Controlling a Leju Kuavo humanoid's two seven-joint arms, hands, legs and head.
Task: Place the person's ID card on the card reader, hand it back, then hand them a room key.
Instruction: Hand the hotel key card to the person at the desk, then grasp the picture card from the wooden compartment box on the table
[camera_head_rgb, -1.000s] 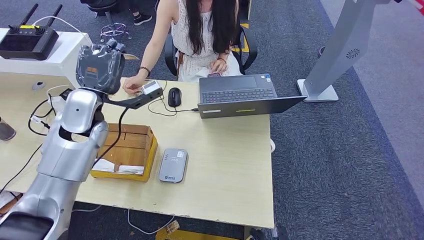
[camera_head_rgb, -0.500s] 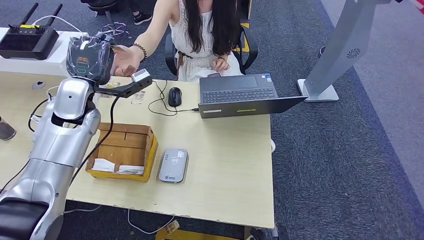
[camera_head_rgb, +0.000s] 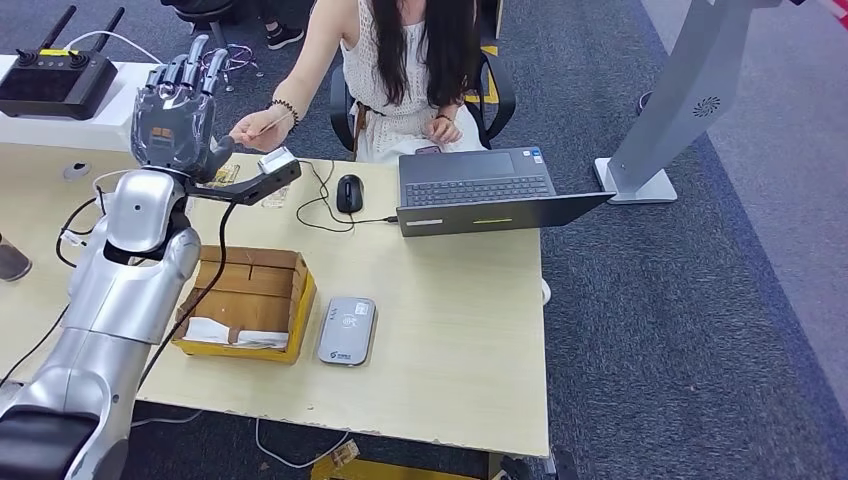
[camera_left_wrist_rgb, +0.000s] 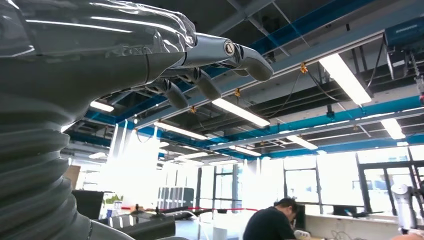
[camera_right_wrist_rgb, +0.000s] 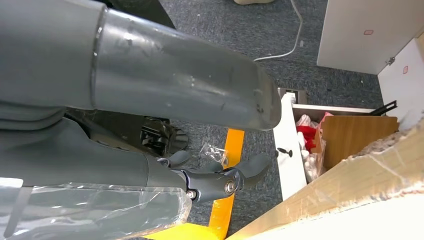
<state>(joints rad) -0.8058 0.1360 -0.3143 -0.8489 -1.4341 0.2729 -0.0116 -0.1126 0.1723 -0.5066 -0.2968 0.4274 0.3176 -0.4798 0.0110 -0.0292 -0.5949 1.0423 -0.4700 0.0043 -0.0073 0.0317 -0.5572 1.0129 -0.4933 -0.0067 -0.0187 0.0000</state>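
The robot's left hand (camera_head_rgb: 180, 110) is raised in the upper left of the frame, fingers spread and pointing up, holding nothing. Just to its right, the person's hand (camera_head_rgb: 250, 128) pinches a thin pale card (camera_head_rgb: 272, 121), most likely the ID card, its edge aimed toward the robot's palm but not touching it. So the handover has just been made; the card is with the person, above the far edge of the table (camera_head_rgb: 450, 330).

The card reader (camera_head_rgb: 346, 330) lies flat in the lower middle of the frame, just beside a cardboard box (camera_head_rgb: 250, 300) with a yellow base, well apart from the raised hand. A laptop (camera_head_rgb: 485, 195) and a mouse (camera_head_rgb: 348, 192) sit near the person.

The right hand (camera_right_wrist_rgb: 220, 182) hangs below the table's edge over the carpet, fingers loosely curled with nothing in them.

The trouble I'd expect is as the hand draws back. The card is thin and held edge-on, so if the fingers close early or off-line it may slip and drop onto the table, or they may catch the person's fingers. The cable trailing from the wrist could also snag on the box on the way back.
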